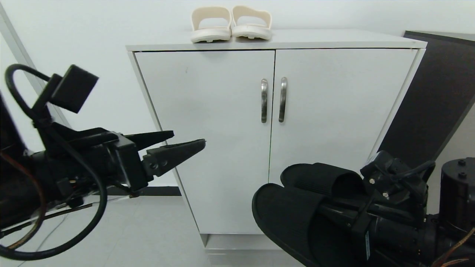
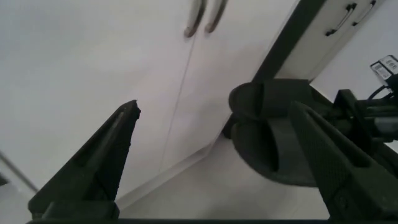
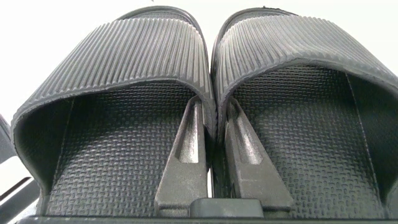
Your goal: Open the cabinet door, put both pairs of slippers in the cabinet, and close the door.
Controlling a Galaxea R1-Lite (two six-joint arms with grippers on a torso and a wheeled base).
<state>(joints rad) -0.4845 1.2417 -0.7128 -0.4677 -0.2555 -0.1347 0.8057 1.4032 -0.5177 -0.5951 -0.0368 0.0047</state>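
Note:
A white two-door cabinet (image 1: 207,148) stands before me with both doors shut and two metal handles (image 1: 264,100) side by side at the middle seam. A cream pair of slippers (image 1: 231,24) rests on its top. My right gripper (image 3: 213,124) is shut on the black pair of slippers (image 1: 297,207), pinching the two inner edges together, low at the right in front of the right door. My left gripper (image 1: 185,142) is open and empty at the left, level with the lower half of the left door. The left wrist view shows the black pair (image 2: 273,134) and the handles (image 2: 205,15).
A dark panel (image 1: 434,107) stands right of the cabinet. A white wall lies behind and to the left, with grey floor (image 1: 141,230) below. A second white cabinet with handles (image 2: 339,22) appears far off in the left wrist view.

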